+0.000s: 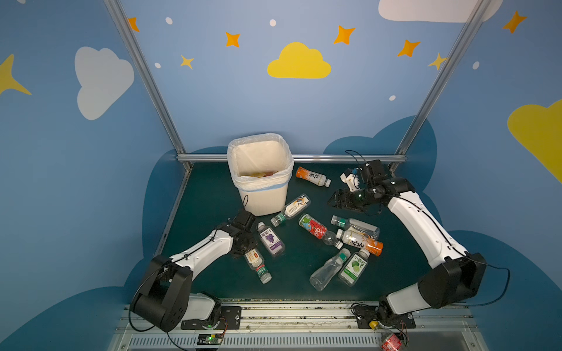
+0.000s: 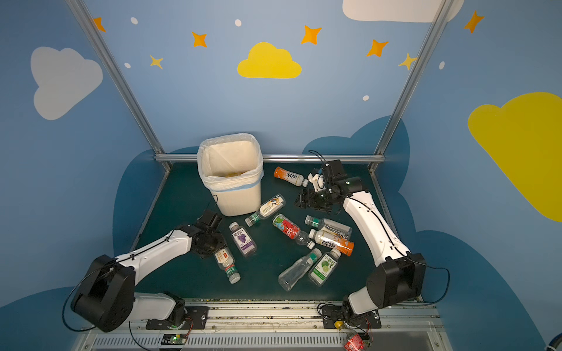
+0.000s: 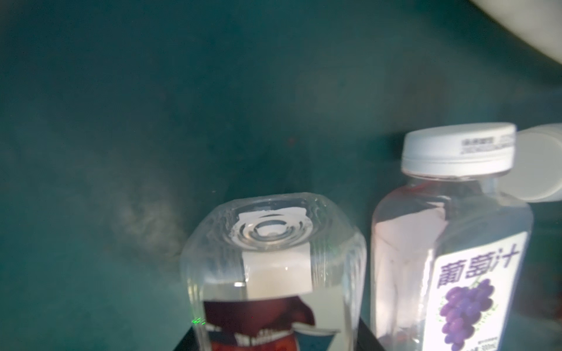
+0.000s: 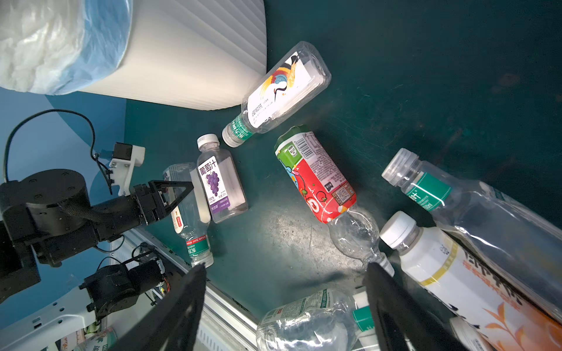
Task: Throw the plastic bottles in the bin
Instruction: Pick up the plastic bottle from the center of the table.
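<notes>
Dark green matting covers the counter [image 1: 213, 285], with blue walls of clouds and stars behind. I judge the task partly done: nine plastic bottles lie outside the bin, and only a little yellow and red shows in its bottom, too small to name. At 8 o'clock the left end effector [image 4: 184, 194] is closing on the base end of a red-labelled clear bottle [image 1: 258, 267], which lies flat and is not yet lifted. A grape-juice bottle [image 1: 271, 240] lies just beside it. The bin [image 1: 263, 200] stands upright at 11 o'clock, lined with a bag, its mouth clear. A crane-printed bottle [image 1: 293, 208] lies close by its foot, and a red-and-green bottle [image 1: 314, 228] near the centre. An orange bottle [image 1: 311, 176] lies at 1 o'clock. Four more crowd at 4 o'clock: a green-banded clear bottle [image 1: 357, 226], a white-and-orange tea bottle [image 1: 362, 243], a bare clear bottle [image 1: 327, 272] and a lime-labelled bottle [image 1: 352, 269]. At 2 o'clock the right end effector [image 1: 331, 202] hangs wide and empty.
</notes>
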Controlling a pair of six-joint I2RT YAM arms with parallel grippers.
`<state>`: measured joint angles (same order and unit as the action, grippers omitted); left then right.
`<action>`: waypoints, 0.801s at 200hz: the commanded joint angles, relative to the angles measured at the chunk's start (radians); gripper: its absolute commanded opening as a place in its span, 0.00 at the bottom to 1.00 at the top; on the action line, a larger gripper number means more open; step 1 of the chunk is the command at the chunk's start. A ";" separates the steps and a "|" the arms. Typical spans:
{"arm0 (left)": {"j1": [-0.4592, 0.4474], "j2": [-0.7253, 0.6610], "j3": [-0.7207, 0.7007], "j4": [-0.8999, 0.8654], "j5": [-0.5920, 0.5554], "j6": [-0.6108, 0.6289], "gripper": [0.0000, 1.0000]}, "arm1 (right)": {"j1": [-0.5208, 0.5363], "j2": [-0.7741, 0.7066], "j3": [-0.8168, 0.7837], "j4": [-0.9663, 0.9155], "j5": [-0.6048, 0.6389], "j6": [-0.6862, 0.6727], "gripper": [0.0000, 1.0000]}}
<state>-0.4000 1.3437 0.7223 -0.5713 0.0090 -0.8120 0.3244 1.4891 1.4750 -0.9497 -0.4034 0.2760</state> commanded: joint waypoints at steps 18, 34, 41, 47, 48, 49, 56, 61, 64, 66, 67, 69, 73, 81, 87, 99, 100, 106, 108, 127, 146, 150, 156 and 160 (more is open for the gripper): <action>0.031 -0.110 -0.031 -0.118 -0.038 -0.003 0.48 | 0.011 -0.027 -0.013 -0.012 0.009 0.019 0.83; 0.045 -0.169 -0.032 -0.170 -0.041 -0.001 0.48 | 0.018 -0.025 -0.012 -0.005 0.008 0.027 0.83; 0.051 -0.198 -0.028 -0.200 -0.044 0.000 0.48 | 0.022 -0.021 -0.009 -0.002 0.008 0.028 0.82; 0.054 -0.225 -0.023 -0.228 -0.047 0.001 0.48 | 0.025 -0.019 -0.006 -0.001 0.008 0.028 0.83; 0.055 -0.230 -0.022 -0.233 -0.048 0.001 0.48 | 0.026 -0.018 -0.007 -0.001 0.008 0.029 0.83; 0.055 -0.235 -0.021 -0.237 -0.049 0.001 0.48 | 0.026 -0.017 -0.006 0.000 0.008 0.029 0.83; 0.060 -0.269 -0.014 -0.270 -0.054 0.002 0.48 | 0.031 -0.012 -0.001 0.001 0.009 0.030 0.83; 0.064 -0.295 -0.008 -0.295 -0.056 0.001 0.48 | 0.034 -0.009 0.002 0.001 0.009 0.030 0.82; 0.067 -0.311 -0.004 -0.311 -0.058 0.001 0.48 | 0.036 -0.007 0.004 0.002 0.010 0.030 0.82; 0.068 -0.322 -0.001 -0.321 -0.059 -0.001 0.48 | 0.037 -0.005 0.006 0.002 0.010 0.030 0.83; 0.069 -0.326 0.001 -0.326 -0.059 -0.001 0.48 | 0.037 -0.005 0.007 0.002 0.010 0.030 0.83; 0.071 -0.337 0.005 -0.334 -0.061 -0.001 0.48 | 0.038 -0.002 0.009 0.002 0.011 0.031 0.83; 0.074 -0.359 0.013 -0.356 -0.064 -0.002 0.48 | 0.042 0.002 0.013 0.002 0.011 0.031 0.83; 0.080 -0.401 0.031 -0.400 -0.071 -0.006 0.48 | 0.047 0.010 0.021 0.002 0.011 0.031 0.83; 0.085 -0.432 0.048 -0.433 -0.078 -0.009 0.48 | 0.051 0.016 0.028 0.001 0.012 0.032 0.83; 0.088 -0.493 0.087 -0.492 -0.101 -0.018 0.49 | 0.060 0.029 0.044 -0.001 0.012 0.030 0.83; 0.087 -0.499 0.090 -0.496 -0.103 -0.019 0.49 | 0.059 0.030 0.045 0.000 0.012 0.030 0.82; 0.088 -0.529 0.108 -0.513 -0.114 -0.024 0.49 | 0.066 0.037 0.054 -0.001 0.014 0.028 0.82; 0.088 -0.538 0.115 -0.519 -0.119 -0.025 0.49 | 0.067 0.039 0.057 -0.001 0.015 0.029 0.83; 0.094 -0.606 0.221 -0.552 -0.147 -0.025 0.48 | 0.081 0.061 0.085 -0.004 0.016 0.024 0.83; 0.115 -0.553 0.397 -0.572 -0.141 0.024 0.49 | 0.093 0.080 0.112 -0.005 0.016 0.023 0.83; 0.119 -0.524 0.458 -0.570 -0.134 0.035 0.49 | 0.095 0.084 0.117 -0.004 0.015 0.022 0.83; 0.126 -0.477 0.523 -0.562 -0.122 0.068 0.49 | 0.100 0.089 0.126 -0.005 0.014 0.022 0.83; 0.130 -0.439 0.578 -0.551 -0.111 0.088 0.49 | 0.102 0.092 0.132 -0.005 0.012 0.020 0.83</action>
<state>-0.2924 0.7811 1.0878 -1.1084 -0.1009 -0.8101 0.4099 1.5620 1.5589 -0.9466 -0.3965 0.2993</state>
